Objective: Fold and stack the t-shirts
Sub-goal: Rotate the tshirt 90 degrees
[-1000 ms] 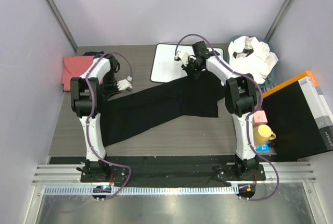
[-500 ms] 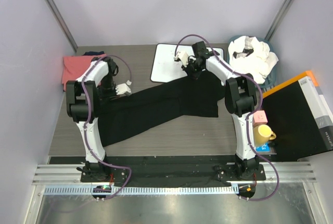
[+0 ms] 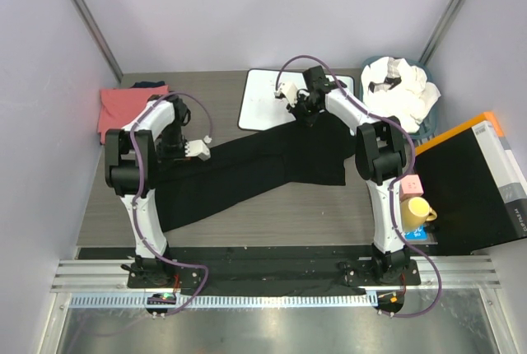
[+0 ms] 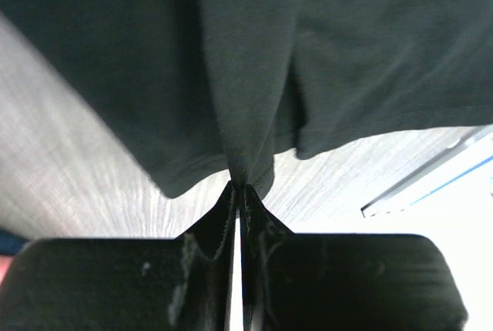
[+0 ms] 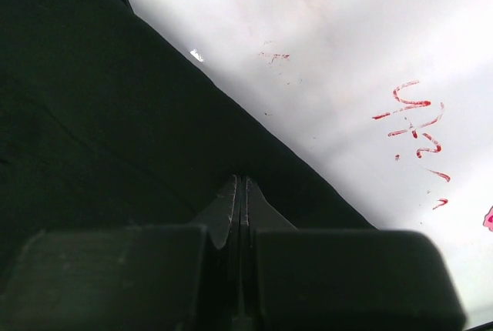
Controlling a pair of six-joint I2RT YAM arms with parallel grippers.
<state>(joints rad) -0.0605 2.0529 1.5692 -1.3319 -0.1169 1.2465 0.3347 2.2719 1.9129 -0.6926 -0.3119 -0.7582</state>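
Black t-shirt (image 3: pixel 247 169) is stretched across the table (image 3: pixel 329 210), running from the near left up to the far board (image 3: pixel 262 99). Your left gripper (image 4: pixel 237 187) is pinched tight on a bunched fold at its left end. The right gripper (image 5: pixel 241 182) is clamped on the far edge, right over the board. Looks like the spreading step to me, so next you'd want to lay it flat and let go before any fold. Can't make out the print, collar or sleeves, it's all just dark cloth.
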